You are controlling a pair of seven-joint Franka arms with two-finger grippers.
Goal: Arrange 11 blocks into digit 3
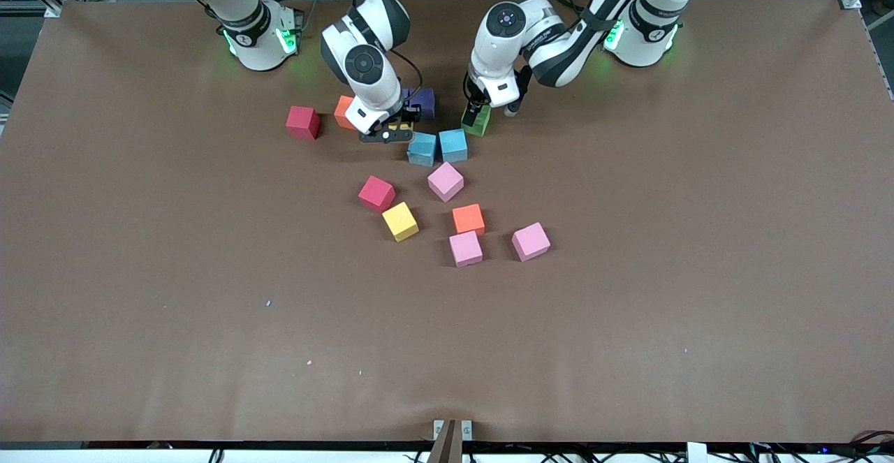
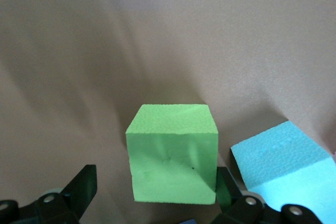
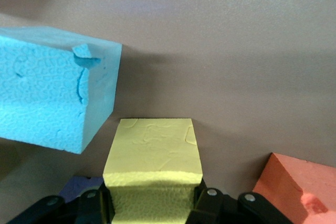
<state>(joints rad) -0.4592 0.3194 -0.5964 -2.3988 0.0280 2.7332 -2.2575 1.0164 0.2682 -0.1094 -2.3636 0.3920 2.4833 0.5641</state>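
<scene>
- Nearest the camera lie two pink blocks (image 1: 466, 248) (image 1: 531, 241), loose on the tabletop (image 1: 140, 274) with other blocks — the digit is not yet formed.
- Right gripper (image 3: 152, 203) has its jaws clenched on a yellow block (image 3: 153, 156), beside a blue block (image 3: 50, 98); lowering it could nudge that neighbour askew.
- Left gripper (image 2: 152, 203) stands released around a green block (image 2: 173, 153) — closing off-centre may twist it.

3 pink blocks (image 1: 445, 181), 2 blue (image 1: 453, 145), 2 red (image 1: 303, 122), 2 orange (image 1: 469, 219), 2 yellow (image 1: 400, 221), 1 green (image 1: 477, 121), 1 purple (image 1: 424, 102)
</scene>
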